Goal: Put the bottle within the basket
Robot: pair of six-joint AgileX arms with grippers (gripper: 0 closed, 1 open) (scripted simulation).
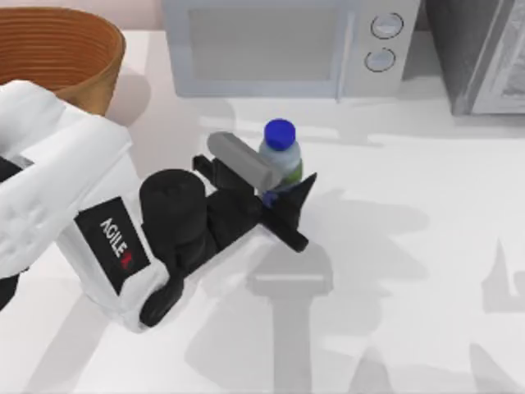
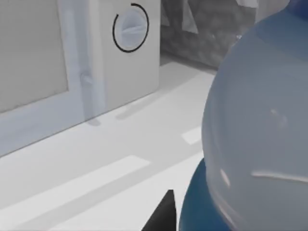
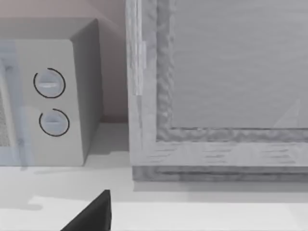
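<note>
Now the left gripper grasps the upright bottle (blue cap up), well apart from the basket

A microwave stands along the top edge of my top view, centre, on the white table. Its door fills most of the front; two round dials sit stacked at its right end. My right wrist view has the same dials at left. A grey textured cabinet occupies the upper right corner, just beside the microwave. Angular shadows lie across the table's lower half.
</note>
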